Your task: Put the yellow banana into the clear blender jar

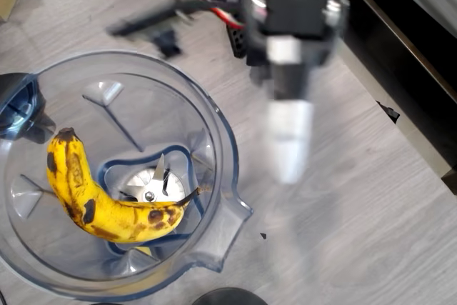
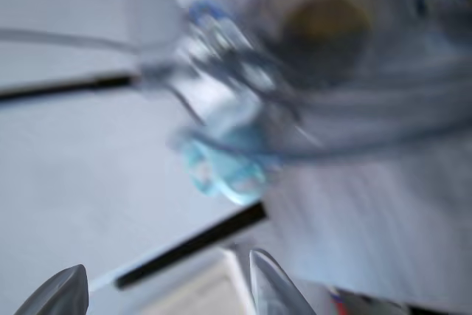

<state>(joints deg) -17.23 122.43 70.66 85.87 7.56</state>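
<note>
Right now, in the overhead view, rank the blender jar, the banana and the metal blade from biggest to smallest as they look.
1. The clear blender jar, by far the largest.
2. The yellow banana, lying inside it.
3. The metal blade, smallest and partly hidden by the banana.

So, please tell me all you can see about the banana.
The banana is ripe yellow with brown-black spots and dark ends, curved, unpeeled. In the overhead view it lies on its side at the bottom of the clear jar, one end over the metal blade, the other near the jar's wall. Nothing grips it.
</note>
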